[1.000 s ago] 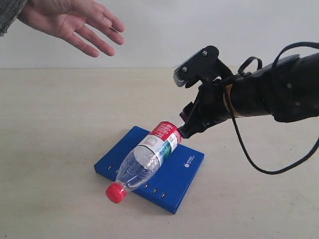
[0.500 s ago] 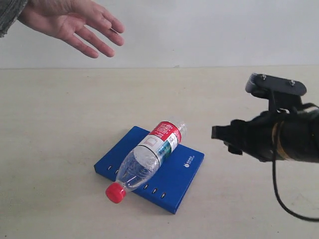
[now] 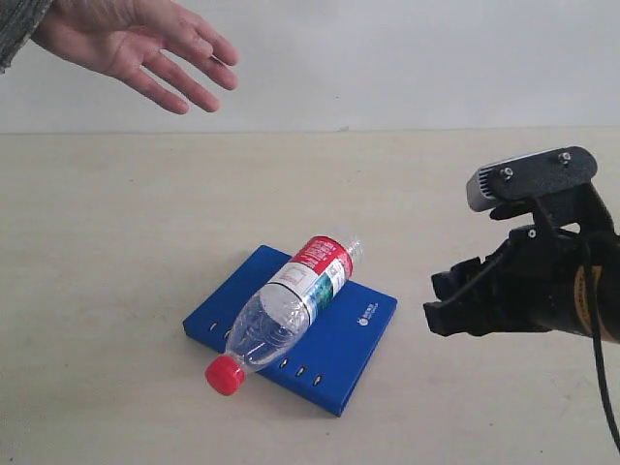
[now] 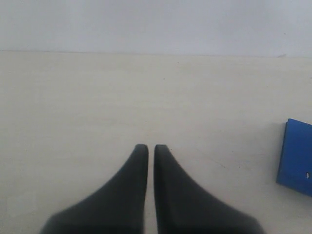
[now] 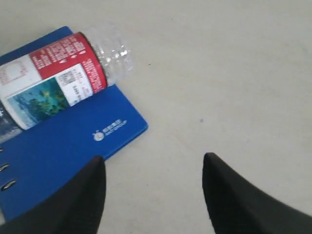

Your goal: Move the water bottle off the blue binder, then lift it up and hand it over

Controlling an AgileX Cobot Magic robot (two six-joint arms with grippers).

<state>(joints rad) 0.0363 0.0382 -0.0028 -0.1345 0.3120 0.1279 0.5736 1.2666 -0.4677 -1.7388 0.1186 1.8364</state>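
Observation:
The water bottle [image 3: 291, 308] lies across the blue binder [image 3: 344, 339], its red cap [image 3: 224, 375] hanging past the slotted front edge. In the right wrist view the bottle [image 5: 53, 78] rests on the binder [image 5: 73, 146] near its white logo. My right gripper [image 3: 448, 302] hovers open to the right of the binder, apart from it; its fingers [image 5: 229, 195] hold nothing, and the gripper [image 5: 153, 163] sits over bare table. My left gripper [image 4: 146, 148] is shut and empty, with a binder corner [image 4: 296, 158] at the edge of its view. It does not show in the exterior view.
An open human hand [image 3: 145, 48] hangs above the far left of the table [image 3: 116, 242]. A pale wall stands behind the table's far edge.
The right arm pulled back from the bottle's base to the right of the binder, keeping about the same height. Bottle, binder and hand stayed put.

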